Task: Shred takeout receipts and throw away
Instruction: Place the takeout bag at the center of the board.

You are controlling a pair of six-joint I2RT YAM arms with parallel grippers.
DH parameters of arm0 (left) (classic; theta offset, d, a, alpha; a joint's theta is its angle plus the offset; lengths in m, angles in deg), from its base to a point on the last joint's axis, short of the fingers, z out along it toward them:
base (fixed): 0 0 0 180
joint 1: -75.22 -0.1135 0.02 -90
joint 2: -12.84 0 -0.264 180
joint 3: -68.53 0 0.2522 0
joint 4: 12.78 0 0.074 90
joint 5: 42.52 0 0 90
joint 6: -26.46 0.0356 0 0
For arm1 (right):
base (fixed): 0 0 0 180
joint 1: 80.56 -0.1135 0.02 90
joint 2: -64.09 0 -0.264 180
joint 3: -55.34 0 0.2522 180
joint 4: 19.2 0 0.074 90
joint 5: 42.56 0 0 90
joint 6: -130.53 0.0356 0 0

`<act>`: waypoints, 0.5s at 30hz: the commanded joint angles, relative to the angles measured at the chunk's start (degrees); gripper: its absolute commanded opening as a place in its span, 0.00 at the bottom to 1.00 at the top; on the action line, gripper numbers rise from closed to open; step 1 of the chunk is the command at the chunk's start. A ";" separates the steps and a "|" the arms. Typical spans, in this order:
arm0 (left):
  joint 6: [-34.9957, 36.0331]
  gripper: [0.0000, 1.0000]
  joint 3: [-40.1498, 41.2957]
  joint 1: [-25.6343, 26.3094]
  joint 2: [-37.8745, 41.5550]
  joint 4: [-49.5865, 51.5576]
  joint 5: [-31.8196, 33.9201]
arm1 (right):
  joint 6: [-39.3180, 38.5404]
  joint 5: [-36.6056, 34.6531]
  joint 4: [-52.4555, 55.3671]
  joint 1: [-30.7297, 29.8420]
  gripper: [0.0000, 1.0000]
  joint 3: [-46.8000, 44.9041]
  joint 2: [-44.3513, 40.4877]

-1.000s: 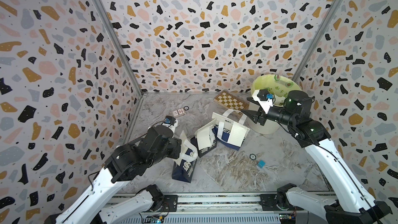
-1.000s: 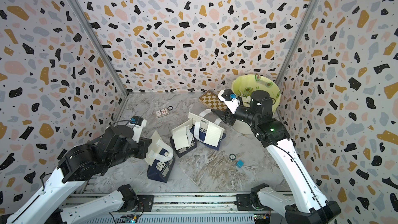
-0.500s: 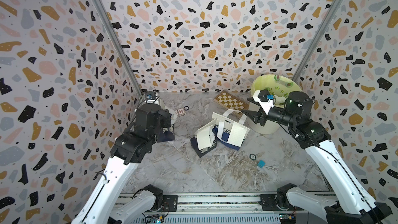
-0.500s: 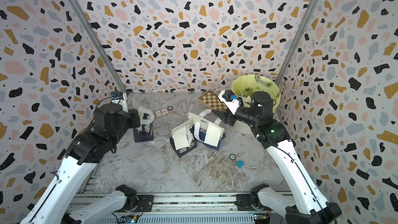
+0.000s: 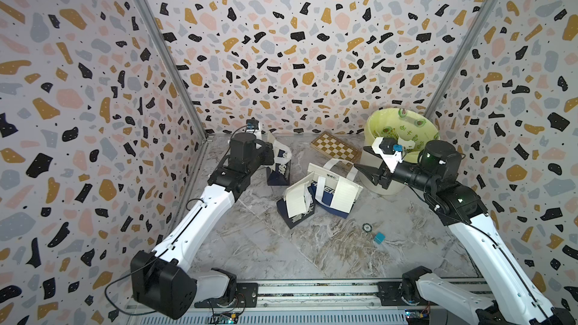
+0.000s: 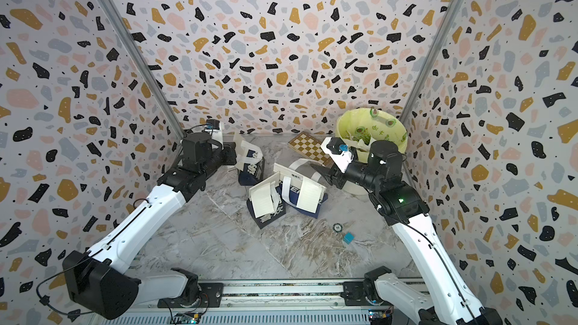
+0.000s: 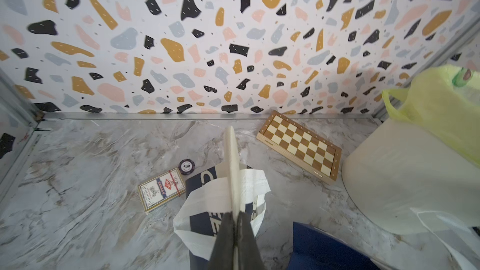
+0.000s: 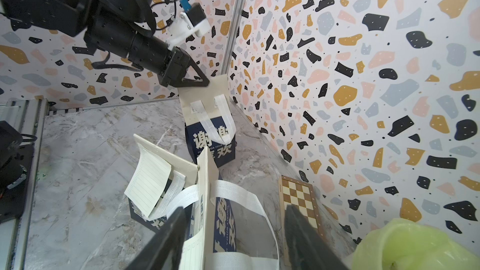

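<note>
Only left wrist view shows card pack point(image 7: 161, 192) — left tool point(image 7: 235, 215) pinches bag flap point(image 7: 232, 167), right tool point(image 8: 233, 209) apart.

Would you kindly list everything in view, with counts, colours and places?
middle paper bags: two, navy-white; table centre
takeout receipts: two, cream-white; on the middle paper bags
held paper bag: one, navy-white; back left
chessboard: one, brown-cream; back wall
bin: one, cream, yellow-green liner; back right
poker chips: two, dark; front right, back left
block: one, blue; front right
card deck: one, red-printed; back left
left gripper: one, black; shut on held paper bag
right gripper: one, black; open, by middle paper bags
</note>
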 commanded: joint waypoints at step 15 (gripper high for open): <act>5.63 0.57 -1.93 -1.41 -3.99 4.57 -6.91 | 1.21 -0.51 0.12 -0.26 0.62 -1.23 -1.31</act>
